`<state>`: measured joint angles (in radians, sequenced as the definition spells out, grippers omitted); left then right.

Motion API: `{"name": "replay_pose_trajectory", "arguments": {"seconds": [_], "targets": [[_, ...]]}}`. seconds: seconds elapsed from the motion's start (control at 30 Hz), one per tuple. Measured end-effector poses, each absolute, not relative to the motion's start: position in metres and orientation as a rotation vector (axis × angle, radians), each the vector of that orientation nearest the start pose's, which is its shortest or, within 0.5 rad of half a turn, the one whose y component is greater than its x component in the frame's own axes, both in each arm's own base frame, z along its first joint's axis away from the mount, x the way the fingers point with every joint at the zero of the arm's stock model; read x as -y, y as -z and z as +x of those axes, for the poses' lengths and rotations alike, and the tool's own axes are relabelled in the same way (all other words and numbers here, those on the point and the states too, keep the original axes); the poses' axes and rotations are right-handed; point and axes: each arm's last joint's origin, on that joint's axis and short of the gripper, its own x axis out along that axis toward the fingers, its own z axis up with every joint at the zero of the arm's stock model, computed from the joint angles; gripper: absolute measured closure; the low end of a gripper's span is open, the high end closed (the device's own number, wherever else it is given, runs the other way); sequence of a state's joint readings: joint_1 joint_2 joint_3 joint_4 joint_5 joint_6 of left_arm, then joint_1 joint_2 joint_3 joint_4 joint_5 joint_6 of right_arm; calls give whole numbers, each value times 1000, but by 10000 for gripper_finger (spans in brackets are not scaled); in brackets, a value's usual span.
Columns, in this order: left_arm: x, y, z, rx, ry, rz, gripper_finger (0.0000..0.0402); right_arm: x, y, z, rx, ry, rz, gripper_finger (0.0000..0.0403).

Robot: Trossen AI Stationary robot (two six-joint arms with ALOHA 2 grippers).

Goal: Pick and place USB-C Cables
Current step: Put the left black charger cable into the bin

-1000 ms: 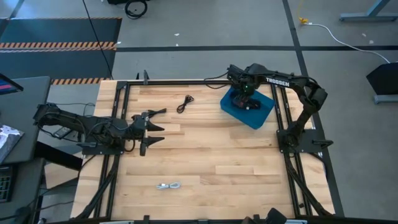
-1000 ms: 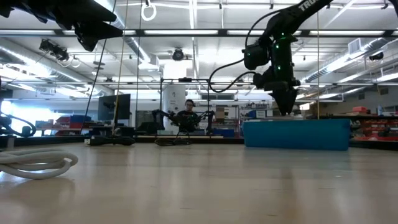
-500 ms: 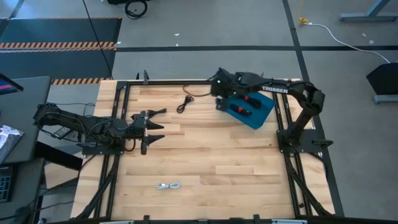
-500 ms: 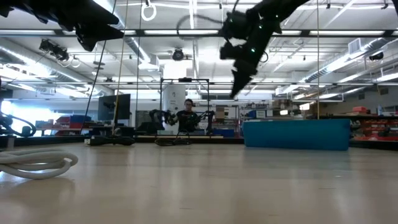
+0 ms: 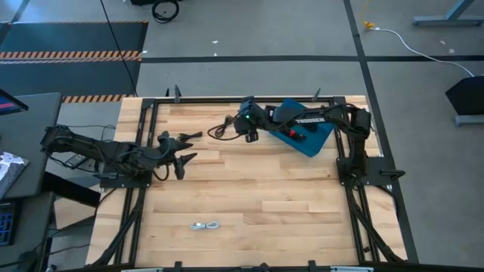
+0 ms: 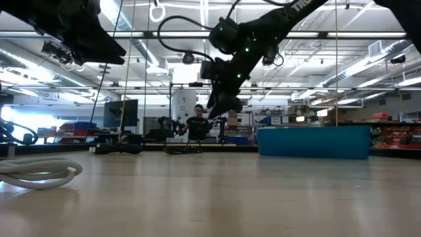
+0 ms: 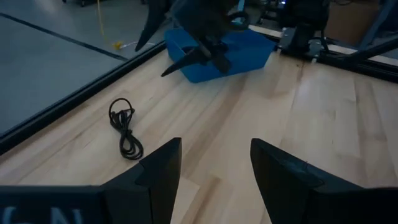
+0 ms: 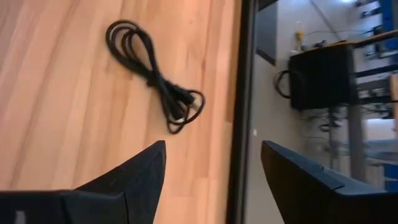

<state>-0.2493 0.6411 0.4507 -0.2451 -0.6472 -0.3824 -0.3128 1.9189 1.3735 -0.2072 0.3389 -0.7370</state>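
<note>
The right gripper (image 5: 240, 127) hangs with fingers spread and empty above the table's far edge, just right of a black USB-C cable (image 5: 221, 130). Black cables lie on the wood between it and the left gripper (image 5: 184, 148), also spread. A white-grey cable (image 5: 206, 225) lies near the front; the blue bin (image 5: 321, 136) sits far right. TROSSEN is legible on the right arm.

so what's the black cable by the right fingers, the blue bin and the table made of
Black cable: likely rubbery plastic jacket, matte, bends in loose loops. Blue bin: looks like moulded plastic, uniform colour, smooth walls. Table: wood, pale planks with visible grain, satin finish.
</note>
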Motion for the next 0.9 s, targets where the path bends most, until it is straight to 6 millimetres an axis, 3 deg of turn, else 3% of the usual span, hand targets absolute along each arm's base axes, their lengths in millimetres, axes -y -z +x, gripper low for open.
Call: {"name": "replay_pose_trajectory", "arguments": {"seconds": [0.37, 0.8, 0.9], "targets": [[19, -240, 144, -270, -456, -209, 200, 178, -200, 406, -902, 379, -223, 147], [21, -239, 143, -277, -452, -221, 200, 183, -213, 413, -912, 335, 3, 154], [18, -234, 141, -305, -531, -221, 200, 181, -218, 412, -928, 331, 16, 158]]}}
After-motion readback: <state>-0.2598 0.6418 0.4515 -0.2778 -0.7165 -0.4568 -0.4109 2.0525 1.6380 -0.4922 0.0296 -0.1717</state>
